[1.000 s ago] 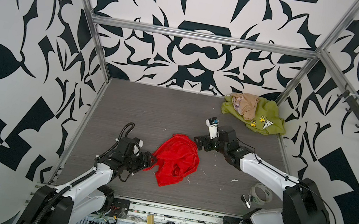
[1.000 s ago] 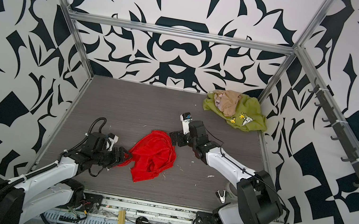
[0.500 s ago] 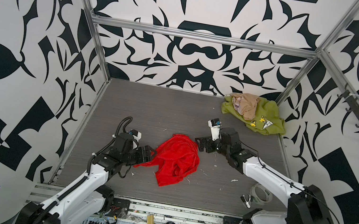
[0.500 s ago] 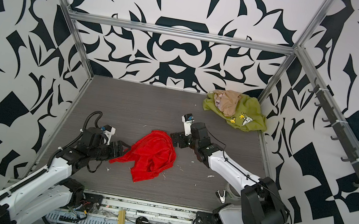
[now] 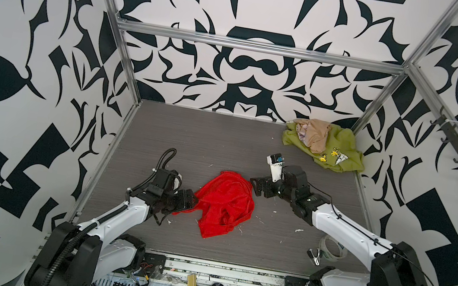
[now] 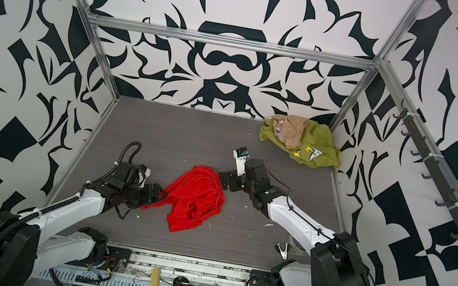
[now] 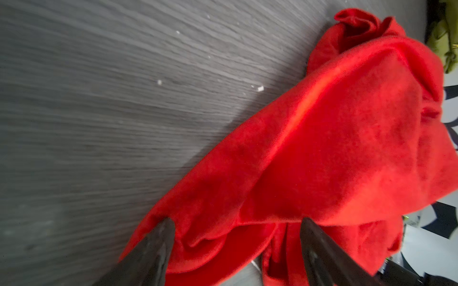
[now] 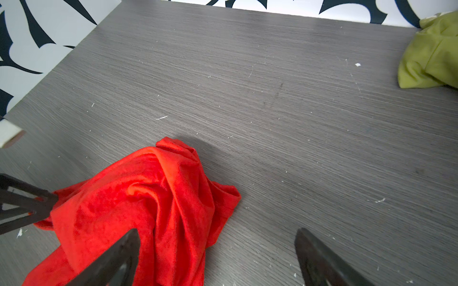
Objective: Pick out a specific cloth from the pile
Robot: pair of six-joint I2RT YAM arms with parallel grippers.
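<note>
So both arms lie low over the table (image 5: 190, 137), stretched toward each other. The left gripper (image 5: 193, 202) has its fingers spread wide, red cloth (image 5: 226, 204) bunched between and beyond the tips. The right gripper (image 5: 253, 186) is spread wide too, cloth just beside one fingertip, pile (image 5: 326, 145) well away from both.
</note>
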